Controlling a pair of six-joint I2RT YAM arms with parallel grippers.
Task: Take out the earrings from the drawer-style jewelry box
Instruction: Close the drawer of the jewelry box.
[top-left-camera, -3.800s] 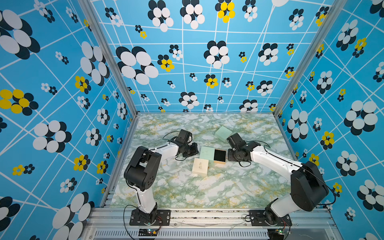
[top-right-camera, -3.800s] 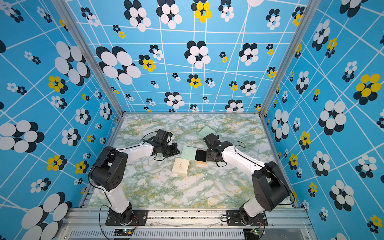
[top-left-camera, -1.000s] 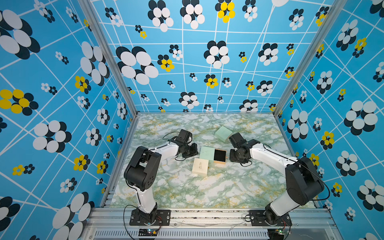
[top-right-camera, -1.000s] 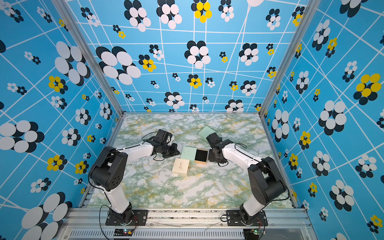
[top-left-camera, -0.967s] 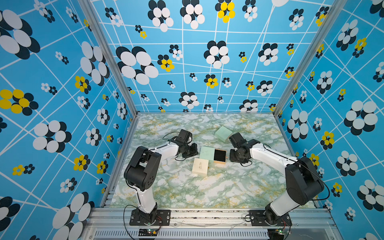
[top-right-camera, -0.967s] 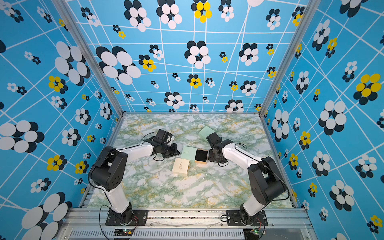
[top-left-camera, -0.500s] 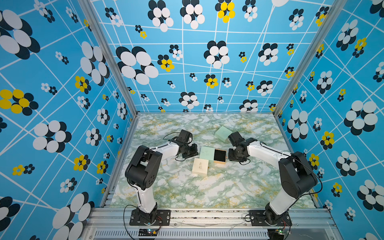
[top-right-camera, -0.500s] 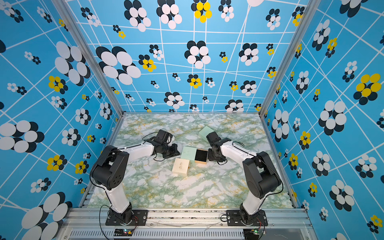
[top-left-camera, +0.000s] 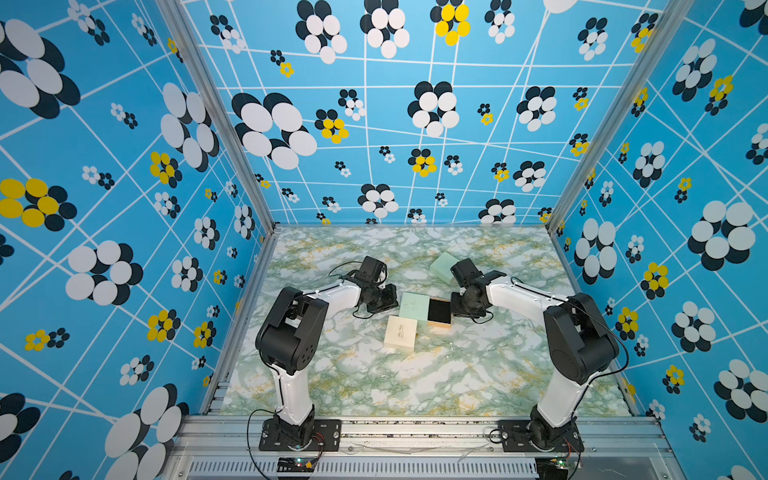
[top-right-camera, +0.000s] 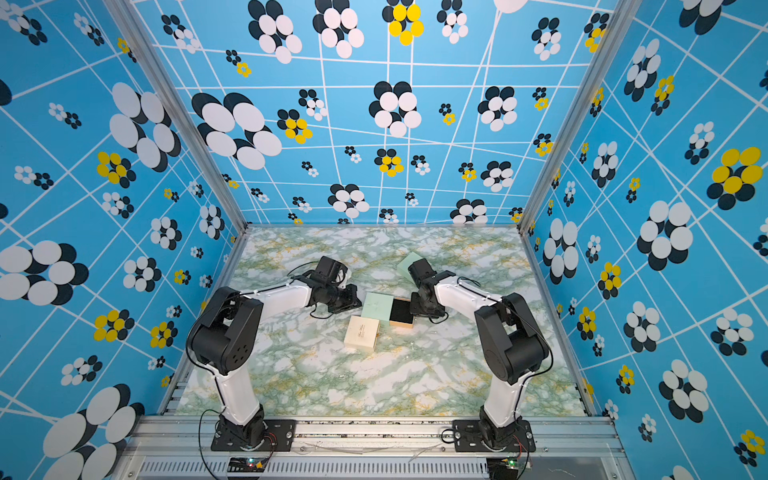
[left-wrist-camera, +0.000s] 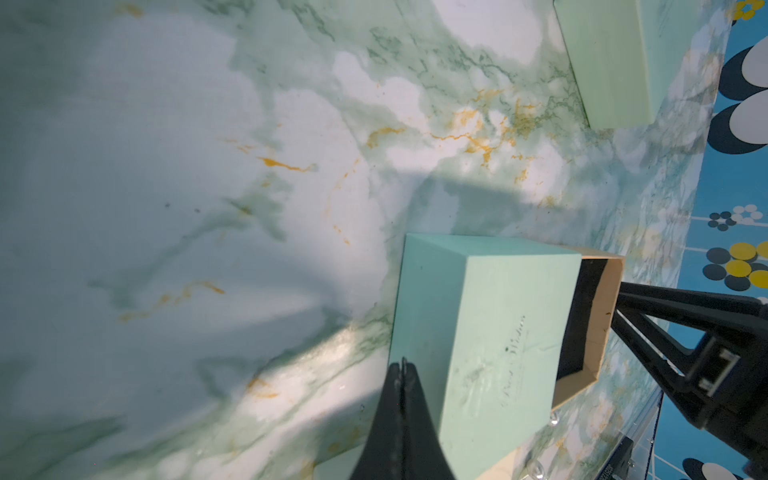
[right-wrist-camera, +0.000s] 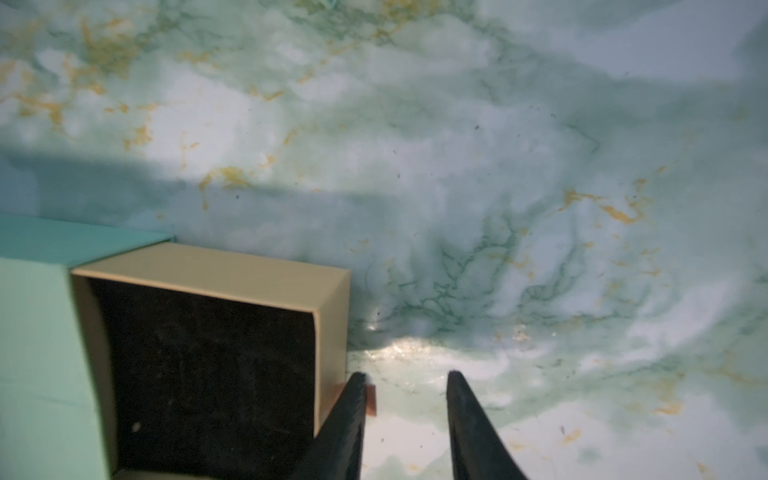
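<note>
Squinting at the earrings (left-wrist-camera: 552, 420), I can only make out two tiny glinting bits on the surface (left-wrist-camera: 208, 208), just beside the pulled-out drawer (left-wrist-camera: 602, 316) of the jewelry box (left-wrist-camera: 507, 332) in the left wrist view. Both top views are too coarse to show them. A pale speck (right-wrist-camera: 136, 427) sits on the drawer's black lining in the right wrist view, too small to identify, and that view's edge cuts the drawer off.

My left end effector (left-wrist-camera: 402, 365) is clenched, tips pressed together on nothing, right against the box's mint sleeve. My right end effector (right-wrist-camera: 405, 380) stands partly released and empty. One of its fingers (right-wrist-camera: 349, 415) is at the drawer's outer corner beside a small reddish tab (right-wrist-camera: 371, 399); whether it touches, I cannot tell.
</note>
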